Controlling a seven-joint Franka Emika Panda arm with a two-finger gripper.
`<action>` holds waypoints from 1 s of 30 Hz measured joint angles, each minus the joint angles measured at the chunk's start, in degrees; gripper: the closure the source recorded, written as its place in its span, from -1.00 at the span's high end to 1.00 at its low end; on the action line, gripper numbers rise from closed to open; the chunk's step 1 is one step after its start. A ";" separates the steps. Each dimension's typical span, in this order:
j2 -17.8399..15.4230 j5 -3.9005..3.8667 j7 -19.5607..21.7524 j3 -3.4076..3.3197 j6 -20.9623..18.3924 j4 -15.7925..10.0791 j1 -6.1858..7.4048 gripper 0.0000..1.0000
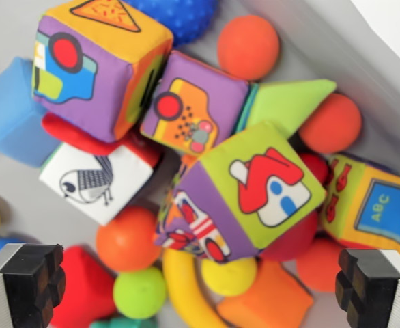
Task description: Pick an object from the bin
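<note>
I look straight down into a grey bin [364, 61] full of soft toys. A fabric cube with a green top and a red-and-white mushroom house [254, 191] lies near the middle. Around it lie a purple cube with an orange camera picture [193, 106], a large purple-and-orange cube [94, 65], a white cube with a bird drawing [97, 181], and a yellow cube marked ABC [374, 208]. My gripper [200, 287] is open above them; its black fingertips [33, 280] stand at the bottom corners, with nothing between them.
Orange balls [248, 46] [331, 123] [126, 239], a green ball [140, 292], a blue spiky ball [176, 15], a green wedge [289, 102], a blue block [9, 113], a yellow curved piece [186, 290] and red and orange pieces fill the gaps. The bin's wall runs along the upper right.
</note>
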 joint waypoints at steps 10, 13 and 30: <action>0.75 0.00 -7.01 0.00 0.88 -0.41 -0.26 1.00; 1.00 0.00 -9.31 0.00 1.18 -0.55 -0.34 1.00; 2.43 0.00 -21.99 0.00 2.66 -1.14 -0.79 1.00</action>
